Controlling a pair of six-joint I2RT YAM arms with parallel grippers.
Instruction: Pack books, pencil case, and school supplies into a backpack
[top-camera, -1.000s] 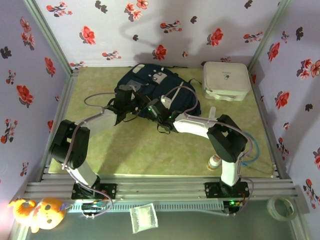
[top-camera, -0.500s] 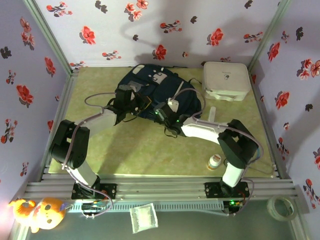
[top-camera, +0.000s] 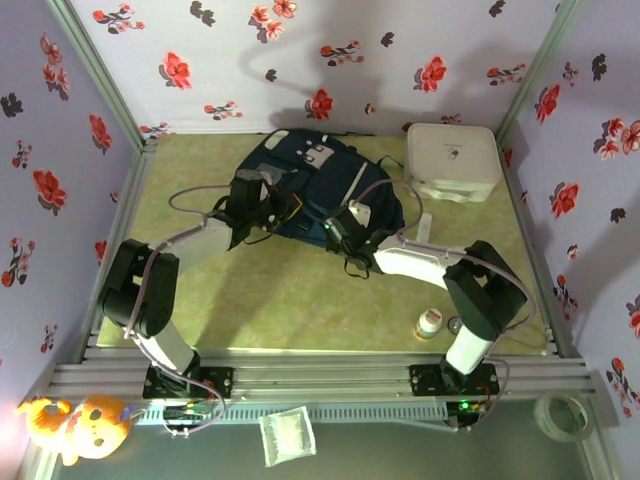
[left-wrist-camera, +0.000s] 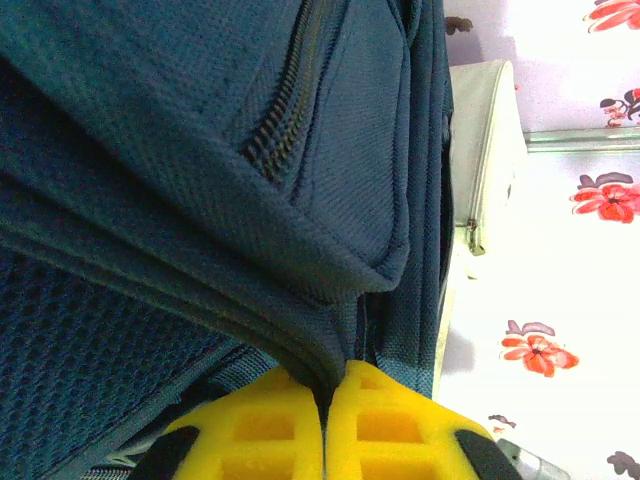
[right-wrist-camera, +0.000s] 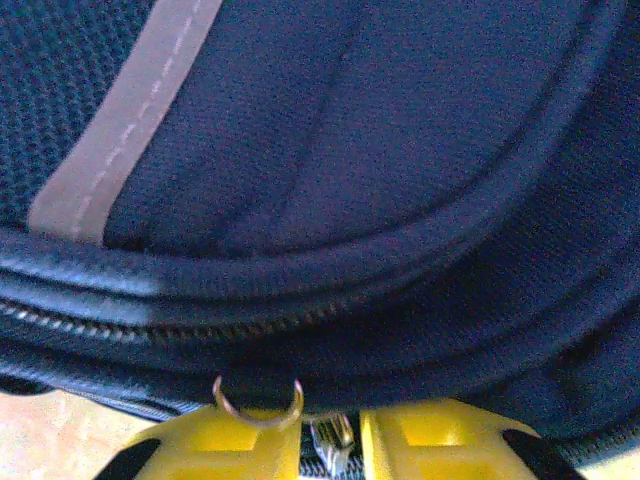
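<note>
**Two arms at the backpack's near edge.** We see the navy backpack (top-camera: 305, 175) lying flat on the green tabletop (top-camera: 280, 300), with both arms reaching in to its near edge.

The left gripper (left-wrist-camera: 325, 385) is at the backpack's near-left side. Its yellow fingers (left-wrist-camera: 260, 435) are pressed together on a fold of the navy fabric, and the seam runs down into the line where they meet. A zipper (left-wrist-camera: 285, 120) crosses the panel above that fold.

The right gripper (right-wrist-camera: 330, 425) sits at the backpack's near edge, just right of the left one, below a pale stripe (right-wrist-camera: 120, 130) on the bag. Its fingers stand a little apart. A small metal zipper pull (right-wrist-camera: 330, 442) hangs in the gap, and a thin wire ring (right-wrist-camera: 258, 408) hangs just left of it. We cannot tell whether the fingers clamp the pull.

A white rounded box (top-camera: 452, 158) stands just right of the backpack's far end. A small bottle (top-camera: 430, 322) stands well nearer than the backpack, to its right.
</note>
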